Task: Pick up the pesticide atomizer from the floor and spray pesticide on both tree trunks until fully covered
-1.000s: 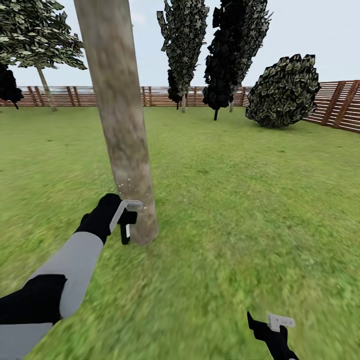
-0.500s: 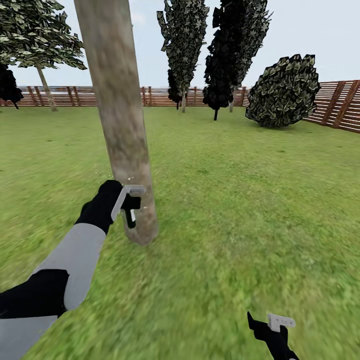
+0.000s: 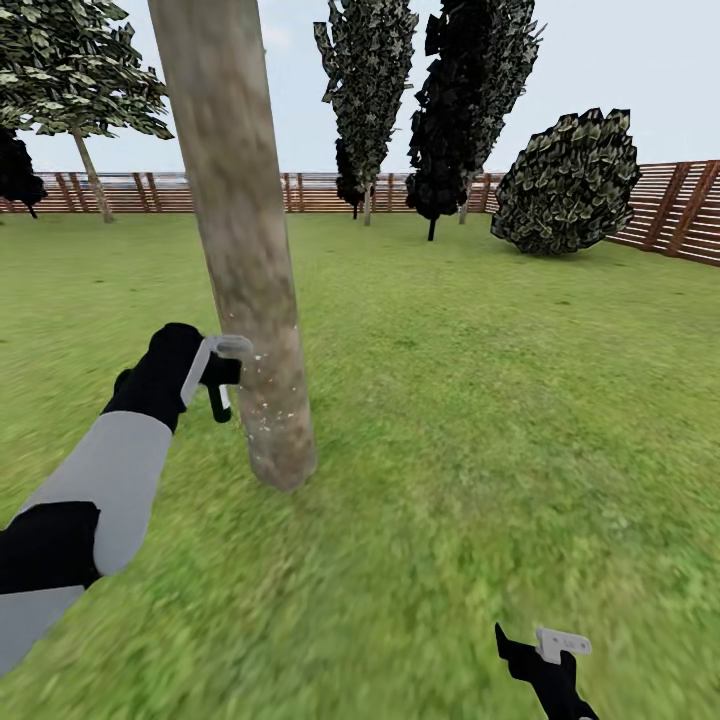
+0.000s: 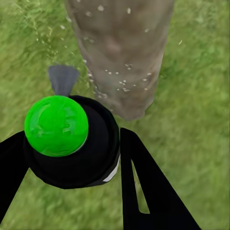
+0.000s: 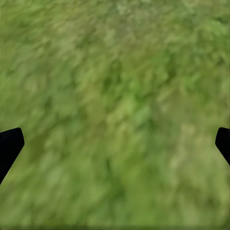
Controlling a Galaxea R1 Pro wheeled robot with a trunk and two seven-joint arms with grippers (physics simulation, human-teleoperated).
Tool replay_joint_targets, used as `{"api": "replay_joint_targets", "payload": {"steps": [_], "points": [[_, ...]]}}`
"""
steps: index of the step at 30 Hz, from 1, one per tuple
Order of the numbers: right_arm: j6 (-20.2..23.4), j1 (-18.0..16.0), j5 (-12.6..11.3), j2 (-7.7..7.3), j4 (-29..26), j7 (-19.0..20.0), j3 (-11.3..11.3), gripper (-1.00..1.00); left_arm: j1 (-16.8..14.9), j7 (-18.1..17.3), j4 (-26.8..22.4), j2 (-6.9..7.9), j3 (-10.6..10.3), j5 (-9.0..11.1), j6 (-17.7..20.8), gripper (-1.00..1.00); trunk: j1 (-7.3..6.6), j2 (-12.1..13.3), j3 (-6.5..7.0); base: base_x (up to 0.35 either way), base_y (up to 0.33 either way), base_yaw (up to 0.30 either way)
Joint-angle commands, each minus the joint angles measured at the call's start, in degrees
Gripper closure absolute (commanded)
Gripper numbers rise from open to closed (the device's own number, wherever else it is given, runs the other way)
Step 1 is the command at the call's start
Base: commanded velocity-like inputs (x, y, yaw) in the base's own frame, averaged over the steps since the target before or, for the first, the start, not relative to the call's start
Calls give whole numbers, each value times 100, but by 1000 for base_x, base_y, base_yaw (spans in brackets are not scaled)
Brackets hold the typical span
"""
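Observation:
A thick pale mottled tree trunk (image 3: 248,260) rises from the grass floor (image 3: 450,420) right in front of me. My left gripper (image 3: 222,378) is shut on the pesticide atomizer (image 3: 217,402), a small black bottle held just left of the trunk's lower part. In the left wrist view the atomizer (image 4: 72,143) shows a green round top between the black fingers (image 4: 143,187), pointing at the trunk (image 4: 122,52). White pesticide specks (image 3: 272,402) dot the trunk near its base. My right gripper (image 3: 545,650) hangs low over grass, open, with bare grass between its fingertips (image 5: 10,143).
A brown slat fence (image 3: 680,210) edges the lawn at the back and right. A round bush (image 3: 565,185) and dark tall trees (image 3: 465,100) stand far off. Another tree with a thin pale trunk (image 3: 93,178) stands at the far left. Open grass lies to the right.
My left gripper has moved up and to the left beside the trunk, with the atomizer in it. White specks now show lower on the trunk. The right arm has stayed still.

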Motion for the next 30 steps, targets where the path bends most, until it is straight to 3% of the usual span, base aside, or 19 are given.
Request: {"api": "replay_joint_targets", "payload": {"steps": [1, 5, 10, 16, 20, 23, 30], "points": [[0, 0, 2, 0, 0, 0, 0, -100, -9, 0, 0, 6, 1, 13, -1, 100, 0, 0, 0, 0, 0, 0], [0, 0, 5, 1, 0, 0, 1, -100, -41, 0, 8, -29, -7, 13, 1, 100, 0, 0, 0, 0, 0, 0], [0, 0, -1, 1, 0, 0, 0, -100, -75, 0, 17, -528, -19, 22, -3, 100, 0, 0, 0, 0, 0, 0], [0, 0, -3, 1, 0, 0, 1, -100, -3, 0, 8, -571, -14, 14, -10, 100, 0, 0, 0, 0, 0, 0], [0, 0, -3, 1, 0, 0, 1, -100, 600, 6, 1, -574, -12, 50, -50, 100, 0, 0, 0, 0, 0, 0], [0, 0, -3, 2, 0, 1, 1, -100, 1221, 36, -3, -583, 3, 29, -141, 100, 0, 0, 0, 0, 0, 0], [0, 0, -7, 21, 0, 23, 8, -100, 2238, 635, 16, -523, 19, 19, -1287, 100, 0, 0, 0, 0, 0, 0]]}}
